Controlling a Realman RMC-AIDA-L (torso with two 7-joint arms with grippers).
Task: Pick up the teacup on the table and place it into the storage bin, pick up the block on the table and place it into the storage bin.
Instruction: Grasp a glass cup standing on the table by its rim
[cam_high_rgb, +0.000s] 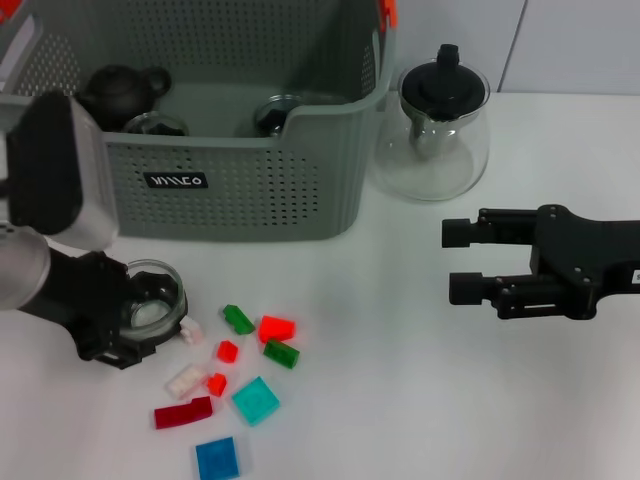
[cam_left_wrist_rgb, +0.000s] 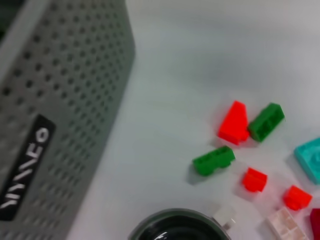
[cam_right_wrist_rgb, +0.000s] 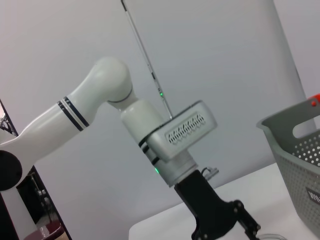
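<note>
**Head view: left gripper down around the glass teacup by the blocks**

Head view first: I see my left gripper (cam_high_rgb: 135, 325) lowered onto the white table (cam_high_rgb: 420, 400), its black fingers set around the glass teacup (cam_high_rgb: 152, 300), which stands on the table just in front of the storage bin (cam_high_rgb: 240, 190). I cannot tell whether the fingers are pressing on the glass.

The bin sits at the back left, with a dark teapot (cam_high_rgb: 120, 90) and more glassware inside. A glass teapot with black lid (cam_high_rgb: 435, 125) stands just beside its right wall.

The blocks lie scattered right of the teacup: a green block (cam_high_rgb: 238, 319), a red block (cam_high_rgb: 277, 328), a teal plate (cam_high_rgb: 256, 400), a blue plate (cam_high_rgb: 217, 459).

My right gripper (cam_high_rgb: 462, 262) hangs over the table well to the right, fingers spread apart, grasping nothing.
</note>
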